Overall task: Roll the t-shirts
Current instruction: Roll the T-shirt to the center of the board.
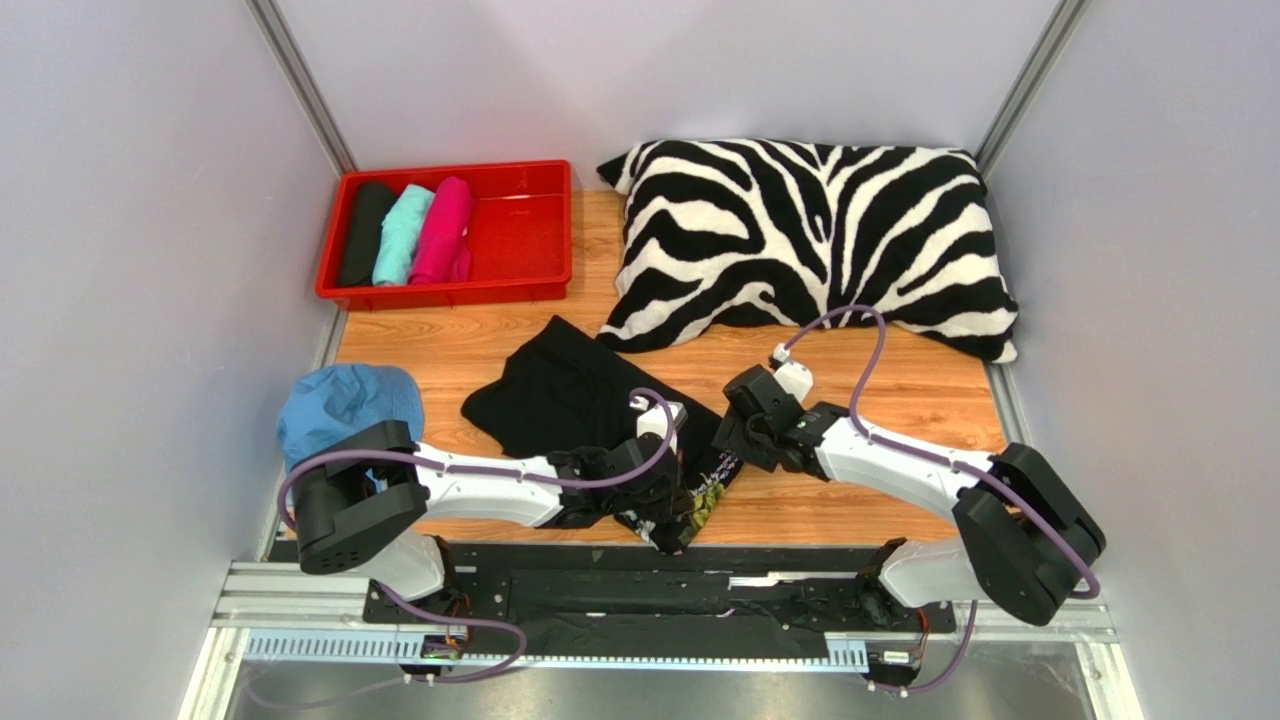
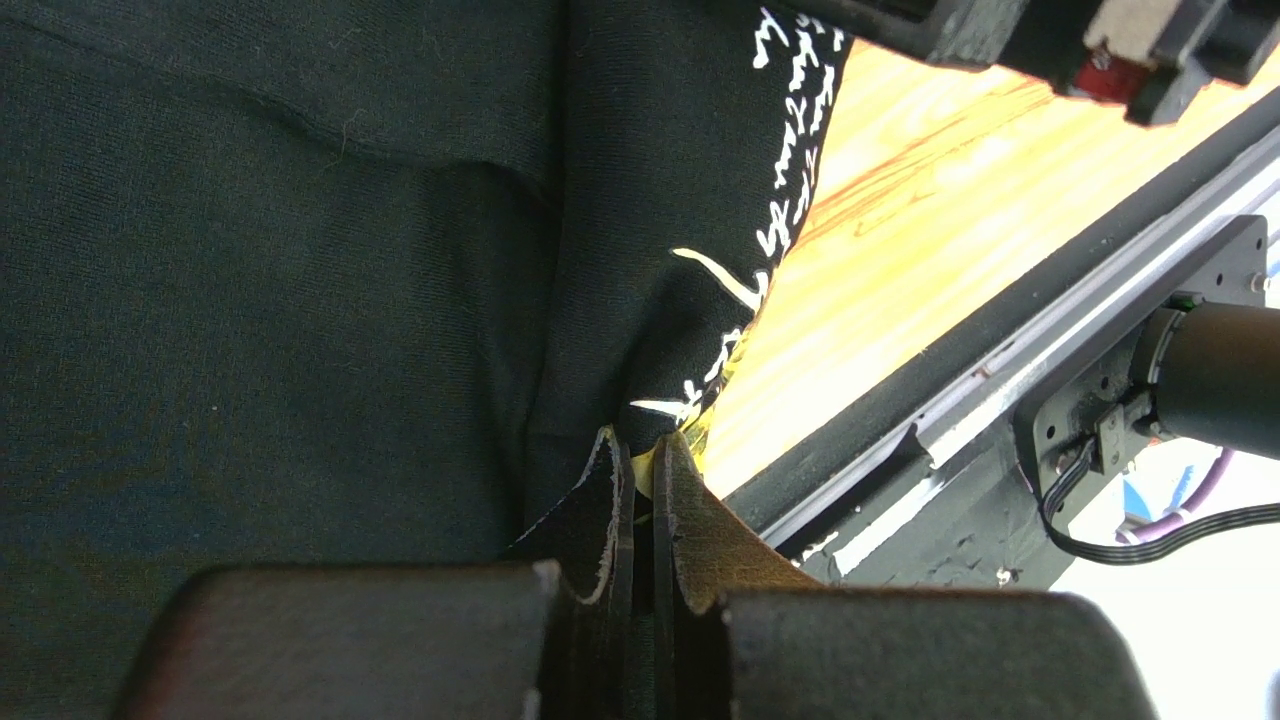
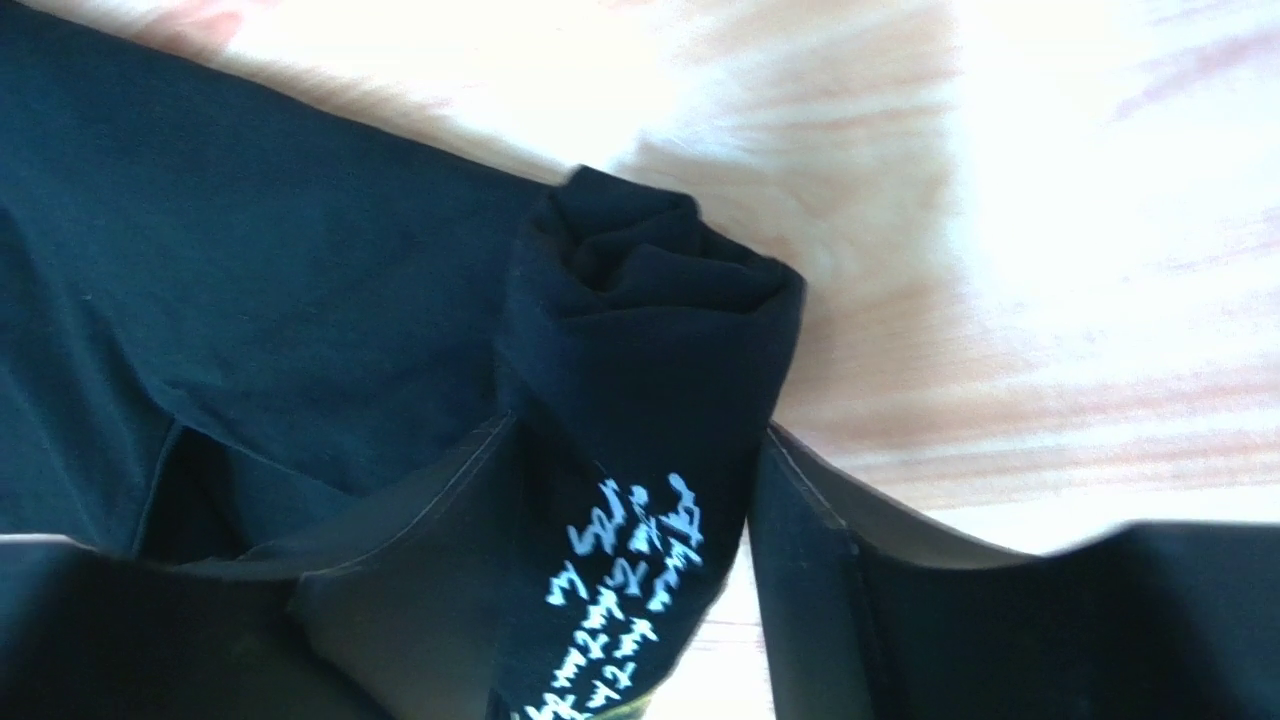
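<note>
A black t-shirt with small white print (image 1: 559, 398) lies on the wooden table, partly rolled at its near right end. My left gripper (image 1: 664, 507) is shut, pinching the shirt's printed edge (image 2: 706, 353) between its fingertips in the left wrist view (image 2: 643, 450). My right gripper (image 1: 736, 438) has the rolled end of the shirt (image 3: 661, 323) between its fingers (image 3: 639, 428), closing on it. Black (image 1: 365, 233), teal (image 1: 401, 234) and pink (image 1: 445, 230) rolls lie side by side in the red tray (image 1: 526, 225).
A zebra-striped pillow (image 1: 812, 240) fills the back right of the table. A light blue cap (image 1: 343, 408) lies at the left edge beside the left arm. A black rail (image 1: 646, 600) runs along the table's near edge. Grey walls close both sides.
</note>
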Robot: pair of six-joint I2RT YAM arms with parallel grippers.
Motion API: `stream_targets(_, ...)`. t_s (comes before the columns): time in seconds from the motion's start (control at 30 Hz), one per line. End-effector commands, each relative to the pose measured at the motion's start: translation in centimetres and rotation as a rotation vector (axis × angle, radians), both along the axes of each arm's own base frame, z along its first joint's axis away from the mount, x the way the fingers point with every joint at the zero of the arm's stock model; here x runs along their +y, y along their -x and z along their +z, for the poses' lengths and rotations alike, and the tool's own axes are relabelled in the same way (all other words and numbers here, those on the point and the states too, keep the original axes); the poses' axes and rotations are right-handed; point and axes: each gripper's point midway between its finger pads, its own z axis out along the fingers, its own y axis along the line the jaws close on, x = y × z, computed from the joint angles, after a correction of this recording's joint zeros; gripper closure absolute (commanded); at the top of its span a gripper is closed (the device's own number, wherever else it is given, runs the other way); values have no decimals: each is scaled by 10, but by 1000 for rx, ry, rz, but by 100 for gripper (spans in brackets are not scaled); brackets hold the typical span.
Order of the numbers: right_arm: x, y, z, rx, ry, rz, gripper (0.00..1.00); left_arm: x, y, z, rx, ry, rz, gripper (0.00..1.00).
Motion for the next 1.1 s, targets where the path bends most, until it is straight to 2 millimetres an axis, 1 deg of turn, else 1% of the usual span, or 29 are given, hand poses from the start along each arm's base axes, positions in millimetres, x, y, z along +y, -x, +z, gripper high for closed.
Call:
stream_targets(0.0, 7, -20, 18, -45, 21, -18, 62, -1, 2, 10, 5, 35, -18, 100)
stream_targets(0.03, 6, -19, 15, -28, 43, -15, 67, -2, 2, 10, 2, 36, -21, 100)
stream_targets(0.07, 8, -22, 18, -25, 48, -12, 74, -3, 2, 12, -4, 37, -37, 100)
stream_targets(0.1, 4, -17, 15, 4, 76, -10, 88, -5, 2, 14, -10, 43, -47, 99)
stream_targets(0.17, 3, -18, 14, 32, 114, -12, 98, -10, 4, 19, -35, 60, -86, 98)
stream_targets(0.2, -5, -12, 11, 66, 154, -17, 100, -11, 3, 22, -47, 64, -96, 93)
stream_targets(0.27, -10, -12, 11, 85, 193, -37, 100, -11, 2, 28, -78, 68, -116, 84)
stream_targets(0.3, -17, -6, 9, 115, 226, -41, 100, -13, 0, 33, -93, 75, -120, 75)
stream_targets(0.37, -22, -4, 7, 138, 258, -49, 100, -13, -2, 41, -131, 73, -139, 65)
stream_targets(0.4, -24, -2, 10, 152, 275, -48, 100, -16, -3, 47, -151, 79, -150, 59)
stream_targets(0.43, -24, -2, 11, 157, 285, -49, 100, -16, -2, 53, -172, 78, -160, 46)
stream_targets(0.47, -25, -1, 11, 168, 297, -51, 100, -15, -5, 56, -214, 63, -165, 43)
stream_targets(0.5, -27, -1, 12, 185, 317, -51, 100, -21, -1, 65, -242, 68, -180, 41)
stream_targets(0.53, -29, -1, 12, 193, 331, -54, 100, -19, 0, 67, -260, 47, -184, 40)
stream_targets(0.57, -30, 0, 12, 200, 341, -54, 100, -18, -3, 68, -296, 17, -175, 39)
stream_targets(0.6, -33, 3, 10, 221, 364, -57, 100, -23, 2, 75, -322, 14, -192, 39)
stream_targets(0.63, -31, 0, 14, 219, 364, -58, 100, -22, 4, 71, -334, -25, -198, 38)
stream_targets(0.67, -30, 1, 14, 226, 367, -55, 100, -21, -1, 72, -375, -58, -175, 38)
stream_targets(0.7, -32, 2, 14, 240, 381, -55, 100, -25, 5, 77, -395, -78, -190, 37)
stream_targets(0.73, -29, 0, 16, 243, 381, -55, 100, -21, 6, 66, -401, -149, -198, 36)
stream_targets(0.77, -31, 2, 15, 258, 395, -55, 100, -17, 0, 66, -438, -198, -168, 36)
stream_targets(0.8, -31, 2, 16, 261, 398, -55, 100, -25, 5, 73, -457, -207, -172, 36)
stream_targets(0.83, -31, 2, 15, 266, 404, -56, 100, -20, 6, 60, -462, -279, -182, 36)
stream_targets(0.87, -31, 2, 15, 267, 407, -55, 100, -19, 4, 61, -496, -310, -175, 36)
stream_targets(0.9, -31, 2, 14, 272, 409, -52, 100, -26, 10, 66, -519, -311, -189, 35)
stream_targets(0.93, -31, 2, 14, 273, 408, -52, 100, -27, 13, 59, -531, -349, -209, 35)
stream_targets(1.0, -30, 2, 13, 281, 411, -52, 100, -32, 16, 62, -553, -370, -205, 35)
stream_targets(1.03, -30, 2, 12, 285, 411, -52, 100, -27, 16, 55, -549, -412, -206, 35)
stream_targets(1.07, -30, 2, 11, 286, 413, -54, 100, -26, 16, 53, -559, -433, -196, 35)
